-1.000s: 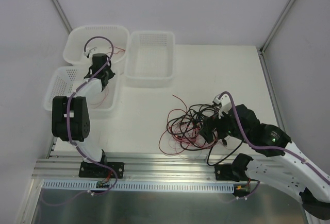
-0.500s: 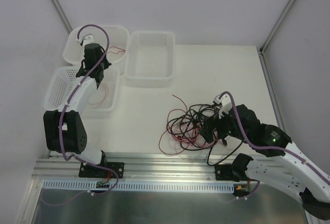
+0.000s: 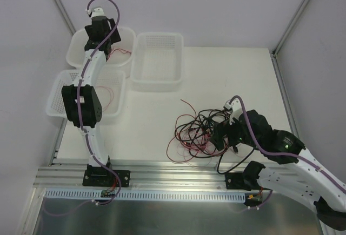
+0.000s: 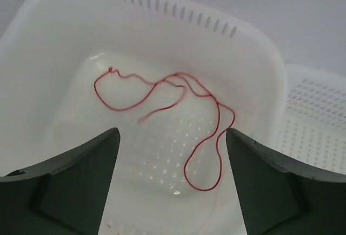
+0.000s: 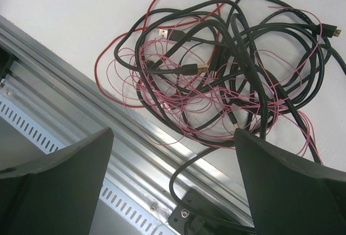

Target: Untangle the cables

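Observation:
The cables (image 3: pixel 200 129) lie as one tangle of black leads and thin red and pink wires on the white table, near its front edge. In the right wrist view the tangle (image 5: pixel 227 73) sits just beyond my right gripper (image 5: pixel 174 132), which is open and empty. From above, that gripper (image 3: pixel 221 138) hovers at the tangle's right side. My left gripper (image 3: pixel 106 45) is stretched out over the far left basket (image 3: pixel 81 35). It stands open (image 4: pixel 172 132) and holds nothing. A loose red wire (image 4: pixel 154 85) lies on the floor of the basket (image 4: pixel 178 16) below it.
A second white basket (image 3: pixel 65 92) with a red wire (image 3: pixel 108 92) in it sits nearer on the left. A third basket (image 3: pixel 158 62) stands at the back centre. An aluminium rail (image 3: pixel 173 173) runs along the table's front edge, right under the tangle.
My left arm has reached from over the near left basket out to the far left basket, and its jaws have opened. The right arm and the tangle have not moved.

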{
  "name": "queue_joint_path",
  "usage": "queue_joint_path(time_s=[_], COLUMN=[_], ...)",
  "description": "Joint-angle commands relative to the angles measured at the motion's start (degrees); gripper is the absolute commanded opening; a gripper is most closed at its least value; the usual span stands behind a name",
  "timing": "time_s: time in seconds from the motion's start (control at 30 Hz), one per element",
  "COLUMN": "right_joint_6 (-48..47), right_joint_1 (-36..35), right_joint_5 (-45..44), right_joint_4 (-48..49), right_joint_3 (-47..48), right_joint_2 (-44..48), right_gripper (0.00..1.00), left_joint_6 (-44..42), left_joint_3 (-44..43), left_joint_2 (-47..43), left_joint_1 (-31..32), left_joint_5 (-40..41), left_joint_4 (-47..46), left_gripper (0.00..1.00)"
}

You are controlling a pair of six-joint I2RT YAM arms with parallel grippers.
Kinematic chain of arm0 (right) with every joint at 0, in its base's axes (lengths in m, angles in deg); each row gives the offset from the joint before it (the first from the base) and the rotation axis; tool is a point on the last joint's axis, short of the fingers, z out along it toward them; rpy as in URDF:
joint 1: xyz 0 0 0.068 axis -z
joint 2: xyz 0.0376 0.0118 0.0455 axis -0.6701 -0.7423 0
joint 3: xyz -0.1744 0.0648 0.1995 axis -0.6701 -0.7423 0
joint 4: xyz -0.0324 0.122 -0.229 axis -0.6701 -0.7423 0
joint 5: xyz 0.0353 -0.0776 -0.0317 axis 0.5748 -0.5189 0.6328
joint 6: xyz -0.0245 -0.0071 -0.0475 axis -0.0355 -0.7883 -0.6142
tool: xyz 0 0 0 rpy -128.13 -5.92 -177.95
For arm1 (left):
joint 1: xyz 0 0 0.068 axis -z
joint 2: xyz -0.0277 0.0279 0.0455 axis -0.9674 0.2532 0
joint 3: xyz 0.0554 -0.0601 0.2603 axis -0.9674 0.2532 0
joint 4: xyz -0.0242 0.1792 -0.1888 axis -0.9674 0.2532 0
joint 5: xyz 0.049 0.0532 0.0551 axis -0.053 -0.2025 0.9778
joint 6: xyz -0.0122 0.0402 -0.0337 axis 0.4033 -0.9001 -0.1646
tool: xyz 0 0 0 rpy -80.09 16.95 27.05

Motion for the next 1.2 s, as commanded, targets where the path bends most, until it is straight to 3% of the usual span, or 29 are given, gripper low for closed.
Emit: queue_joint_path(time_s=[0.0,0.23,0.43,0.7,0.87,1.0,1.17], right_joint_6=[1.3,1.5,2.2,4.0,5.8,6.5,6.7], right_joint_1=[-0.3,-0.3,-0.3,-1.9,-3.9,-5.9,-8.3], right_joint_5=[-1.6,-0.8,1.6,4.1,3.0,-1.0,-4.1], right_joint_4=[-1.3,-0.5,0.2,4.3,9.5,15.2,21.7], right_joint_3=[2.0,1.8,0.6,-2.9,-7.4,-10.8,-12.5], right_joint_2=[0.4,-0.4,-3.2,-10.2,-14.7,-17.6,-22.9], right_gripper=[1.0,1.0,1.0,1.0,0.99,0.98,0.97], left_joint_6=[-1.6,3.1,6.5,14.4,20.9,28.4,36.9], left_joint_3=[-3.7,3.7,18.0,45.7,62.9,73.0,78.9], left_joint_2=[0.4,-11.8,-29.0,-52.4,-61.4,-66.3,-63.7], left_joint_1=[-0.3,-0.3,3.3,16.3,23.1,29.8,46.1], left_joint_5=[1.3,-4.4,-12.3,-25.3,-29.2,-26.4,-17.6], left_joint_4=[4.3,4.9,6.8,10.7,11.8,11.5,10.4], left_gripper=[0.82,0.98,0.99,0.99,0.99,0.99,0.99])
